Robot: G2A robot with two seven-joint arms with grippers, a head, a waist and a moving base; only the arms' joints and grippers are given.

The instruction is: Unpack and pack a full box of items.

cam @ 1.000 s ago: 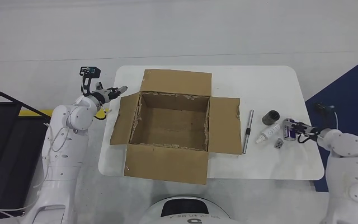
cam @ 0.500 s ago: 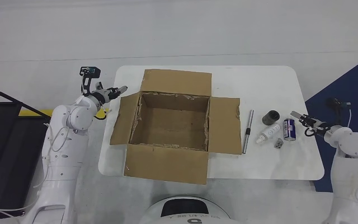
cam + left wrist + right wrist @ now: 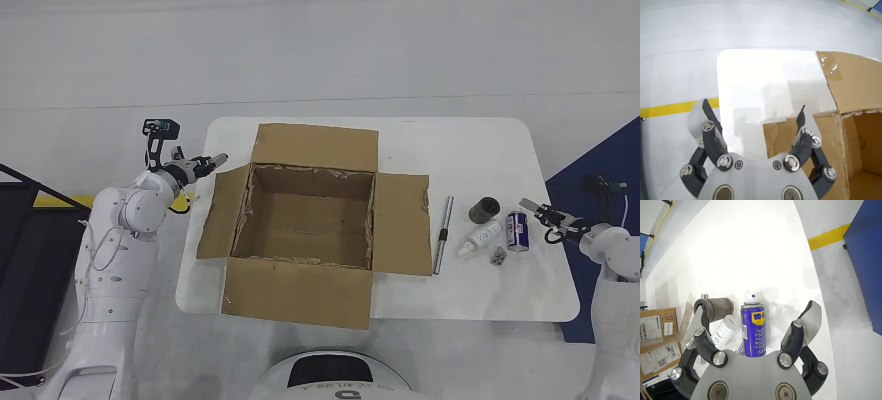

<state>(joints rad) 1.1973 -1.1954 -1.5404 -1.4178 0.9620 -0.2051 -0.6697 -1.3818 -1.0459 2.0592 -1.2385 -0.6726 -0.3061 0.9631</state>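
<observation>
Spray can [image 3: 753, 330] rested on the surface [image 3: 745, 256]; we recorded the right gripper [image 3: 757, 307] and left gripper [image 3: 754, 103] both spread.

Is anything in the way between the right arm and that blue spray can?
Nothing visible. The blue spray can sits straight ahead of the open right end effector; the white bottle and dark cylinder sit beside the can.
</observation>
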